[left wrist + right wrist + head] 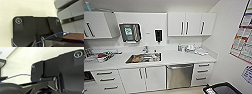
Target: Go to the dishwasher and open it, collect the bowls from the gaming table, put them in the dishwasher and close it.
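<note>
From the head view, a white kitchenette runs across the wall. At the far left, a wall cabinet [96, 25] with a dark handle hangs above a cluster of dishes and small items [101, 57] lying on the white tabletop [184, 58]; what each item is cannot be made out. Below them sits a stack of white drawers [106, 79] with bar handles. Next along the wall comes a metal-framed dispenser [130, 32] with a green label, then a small black dispenser [158, 35]. Under these, a steel sink [144, 58] is sunk into the tabletop, a tap [145, 48] behind it, with some objects lying in the basin. Two white cabinet doors [144, 78] stand beneath the sink. Just to their right is the dishwasher [179, 75], its brushed steel front shut, the bar handle along its top edge, set between those doors and a narrow column of drawers [202, 74]. Above it, bottles and pale items [190, 48] stand at the back of the tabletop, under three upper cabinet doors [191, 24]. On the right wall hang posters [242, 40], and a dark bin [222, 89] sits in the lower right corner. In both wrist views, whether either gripper is spread or pressed together cannot be told.
</note>
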You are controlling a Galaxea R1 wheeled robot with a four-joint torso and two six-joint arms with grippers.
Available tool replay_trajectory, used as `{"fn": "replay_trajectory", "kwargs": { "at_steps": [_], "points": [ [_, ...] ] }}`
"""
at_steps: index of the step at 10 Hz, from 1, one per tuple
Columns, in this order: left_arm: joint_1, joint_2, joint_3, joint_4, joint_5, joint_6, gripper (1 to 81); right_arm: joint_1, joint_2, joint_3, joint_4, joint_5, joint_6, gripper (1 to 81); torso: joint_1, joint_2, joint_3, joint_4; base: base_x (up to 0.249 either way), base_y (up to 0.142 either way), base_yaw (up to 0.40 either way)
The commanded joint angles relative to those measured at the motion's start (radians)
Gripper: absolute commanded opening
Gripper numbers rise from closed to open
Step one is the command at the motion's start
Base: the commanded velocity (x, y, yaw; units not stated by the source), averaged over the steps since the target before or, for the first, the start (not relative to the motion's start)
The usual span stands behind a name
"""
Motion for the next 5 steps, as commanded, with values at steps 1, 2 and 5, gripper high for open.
{"fn": "replay_trajectory", "kwargs": {
  "at_steps": [1,2,5],
  "points": [
    [-0.054,-0.021,0.018,-0.008,0.049,-0.002,81.1,0.048,-0.018,0.016,-0.015,-0.048,-0.005,81.1,0.001,0.0,0.0,0.0,0.134,0.0,0.0],
    [-0.054,-0.021,0.018,-0.008,0.049,-0.002,81.1,0.048,-0.018,0.016,-0.015,-0.048,-0.005,81.1,0.001,0.0,0.0,0.0,0.133,0.0,0.0],
    [-0.054,-0.023,0.018,-0.008,0.049,-0.002,81.1,0.048,-0.021,0.017,-0.015,-0.048,-0.005,81.1,0.001,0.0,0.0,0.0,0.134,0.0,0.0]
  ]
}}
